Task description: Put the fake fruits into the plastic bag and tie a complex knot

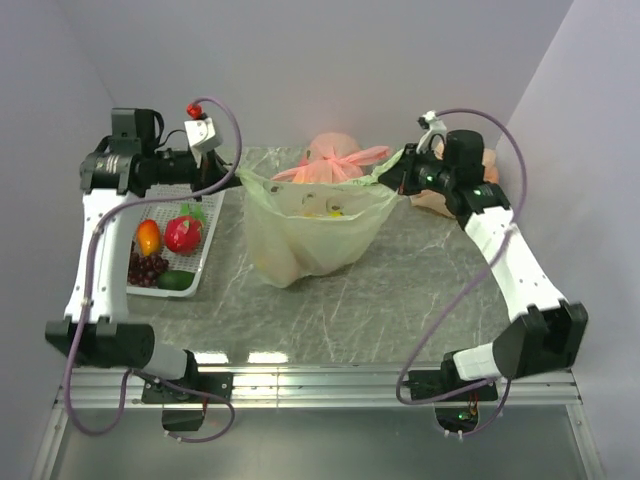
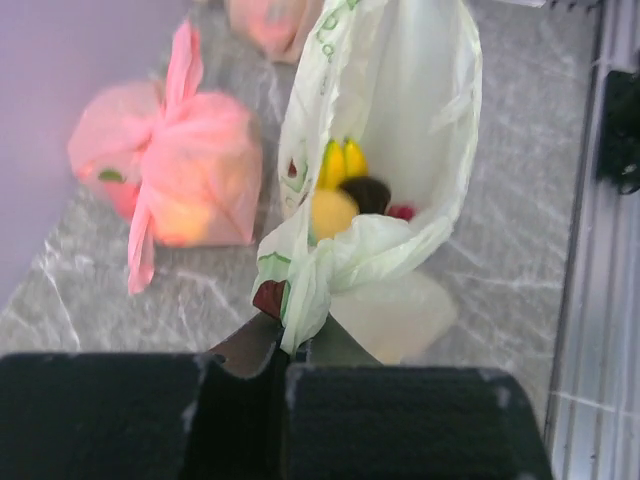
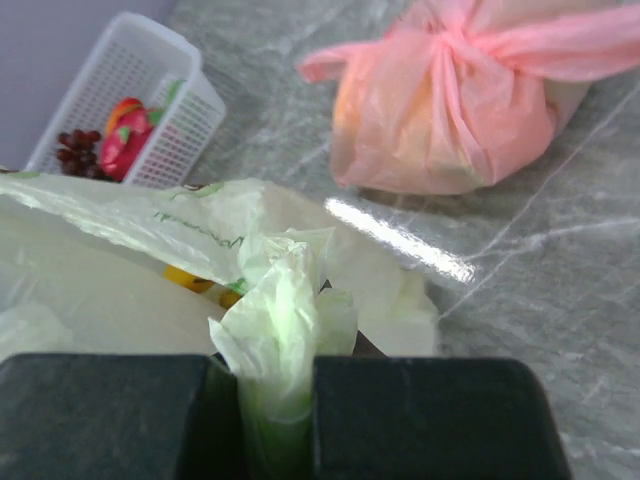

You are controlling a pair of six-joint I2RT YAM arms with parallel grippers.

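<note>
The pale-green plastic bag (image 1: 310,225) stands open at the table's middle, stretched between both grippers. My left gripper (image 1: 238,176) is shut on its left handle (image 2: 300,300). My right gripper (image 1: 392,170) is shut on its right handle (image 3: 280,335). Inside the bag I see yellow bananas (image 2: 342,160), a yellow round fruit (image 2: 332,212), a dark piece (image 2: 366,192) and a bit of red. More fake fruits lie in the white basket (image 1: 213,235): an orange peach (image 1: 148,236), a red strawberry-like piece (image 1: 183,233), purple grapes (image 1: 146,268) and a dark green piece (image 1: 177,281). No knot shows on the green bag.
A pink knotted bag (image 1: 333,160) sits just behind the green bag; it also shows in the left wrist view (image 2: 175,170) and the right wrist view (image 3: 450,100). An orange-tan bag (image 1: 435,200) lies behind the right gripper. Walls close in at the back and sides.
</note>
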